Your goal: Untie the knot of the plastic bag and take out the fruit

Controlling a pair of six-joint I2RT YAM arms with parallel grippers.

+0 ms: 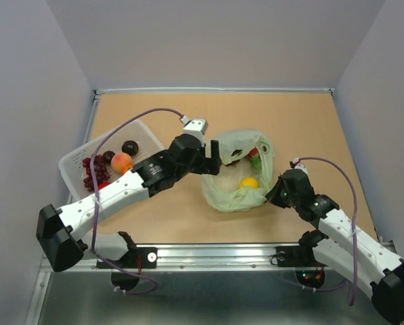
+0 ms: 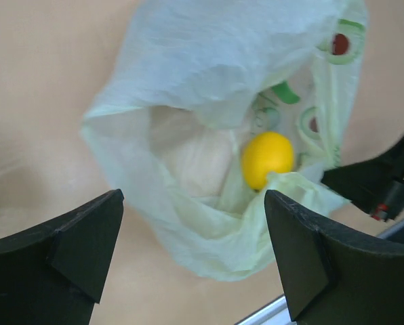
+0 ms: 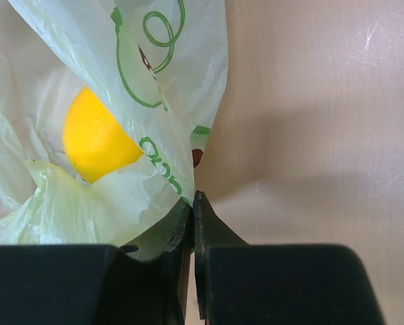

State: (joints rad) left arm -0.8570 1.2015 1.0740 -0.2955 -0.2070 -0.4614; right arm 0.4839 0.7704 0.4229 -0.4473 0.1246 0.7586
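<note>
Plastic bag [image 1: 236,179] lies mouth-open right of desk [image 1: 290,122] centre, right end effector [image 3: 192,203] pinched closed on its rim, left end effector [image 2: 192,203] spread wide, empty, above the mouth: lower squarely onto lemon [image 2: 268,159], clear of film.

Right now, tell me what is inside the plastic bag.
One yellow lemon lies in the open mouth of the plastic bag. Folded plastic covers the far part, so any other fruit there cannot be seen. The right fingers pinch its edge.
</note>
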